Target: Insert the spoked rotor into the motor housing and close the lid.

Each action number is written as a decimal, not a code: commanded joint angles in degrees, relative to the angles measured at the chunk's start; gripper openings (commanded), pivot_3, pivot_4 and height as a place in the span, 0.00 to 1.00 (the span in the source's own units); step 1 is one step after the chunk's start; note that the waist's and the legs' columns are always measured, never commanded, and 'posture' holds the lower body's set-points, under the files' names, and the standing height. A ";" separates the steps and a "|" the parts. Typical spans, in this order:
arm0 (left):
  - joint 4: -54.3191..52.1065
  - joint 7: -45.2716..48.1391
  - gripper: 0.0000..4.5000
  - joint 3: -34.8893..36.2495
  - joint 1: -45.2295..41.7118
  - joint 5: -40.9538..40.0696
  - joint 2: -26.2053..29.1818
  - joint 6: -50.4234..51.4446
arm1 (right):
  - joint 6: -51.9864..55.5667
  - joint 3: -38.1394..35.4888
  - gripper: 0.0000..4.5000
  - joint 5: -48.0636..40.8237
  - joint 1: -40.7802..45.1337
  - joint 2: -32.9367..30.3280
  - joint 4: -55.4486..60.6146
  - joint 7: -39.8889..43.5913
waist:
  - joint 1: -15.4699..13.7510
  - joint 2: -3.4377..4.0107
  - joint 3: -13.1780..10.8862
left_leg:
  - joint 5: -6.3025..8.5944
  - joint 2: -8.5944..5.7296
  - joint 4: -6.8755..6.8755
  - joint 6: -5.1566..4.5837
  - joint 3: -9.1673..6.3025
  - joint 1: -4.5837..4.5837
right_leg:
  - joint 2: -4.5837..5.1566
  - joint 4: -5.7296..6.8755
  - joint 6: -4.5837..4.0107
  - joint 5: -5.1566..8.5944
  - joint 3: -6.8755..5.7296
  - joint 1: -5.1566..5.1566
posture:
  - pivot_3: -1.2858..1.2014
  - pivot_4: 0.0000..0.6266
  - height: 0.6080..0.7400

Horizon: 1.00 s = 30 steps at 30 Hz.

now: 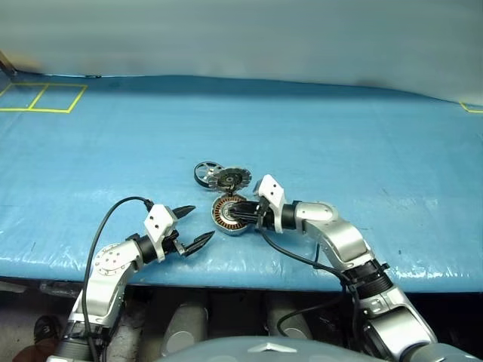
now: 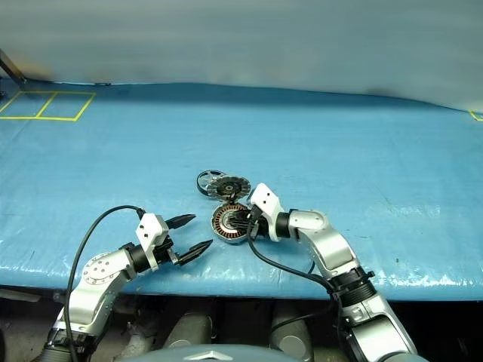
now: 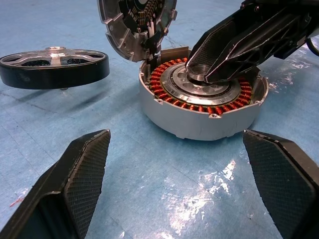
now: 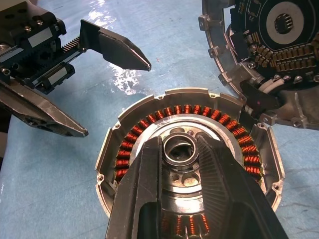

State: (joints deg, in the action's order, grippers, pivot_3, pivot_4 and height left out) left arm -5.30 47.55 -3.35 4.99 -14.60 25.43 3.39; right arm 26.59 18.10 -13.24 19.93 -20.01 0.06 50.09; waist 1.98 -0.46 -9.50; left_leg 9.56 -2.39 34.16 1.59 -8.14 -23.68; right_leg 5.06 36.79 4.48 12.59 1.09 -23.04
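The motor housing [image 1: 226,213] lies on the blue table, its copper windings [image 4: 199,110] showing. The lid [image 3: 134,22] stands tilted up at the housing's far rim, its striped inner face [image 4: 279,45] turned toward the can. To the left of the lid, the spoked rotor [image 3: 55,62] lies flat on the table, clear of the housing. My right gripper [image 4: 180,145] reaches in from the right and is shut on the housing's central hub ring. My left gripper [image 1: 202,222] is open just left of the housing, with nothing between its fingers [image 3: 84,169].
The blue tabletop [image 1: 339,151] runs wide on all sides. Yellow tape squares [image 1: 45,96] mark its far left corner and a bit of yellow tape [image 1: 472,108] the far right. The table's front edge [image 1: 249,275] lies close under both arms.
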 commanded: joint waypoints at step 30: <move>-1.99 -1.22 1.00 0.10 -0.56 0.67 0.59 -1.11 | -0.02 0.69 0.00 0.79 0.94 0.34 0.61 0.00 | 0.00 0.00 0.00 | 0.00 0.00 0.00 0.00 0.00 -0.01 | 0.00 0.00 0.00 0.00 0.00 -0.01 | 0.52 0.24 1.00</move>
State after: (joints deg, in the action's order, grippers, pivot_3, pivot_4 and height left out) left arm -5.30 46.30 -3.35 4.91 -13.99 25.45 3.28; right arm 26.55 18.34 -13.24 19.99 -19.26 0.04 49.92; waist 1.98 -0.46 -9.51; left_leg 9.56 -2.39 34.16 1.59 -8.14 -23.69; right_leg 5.06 36.79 4.48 12.59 1.09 -23.05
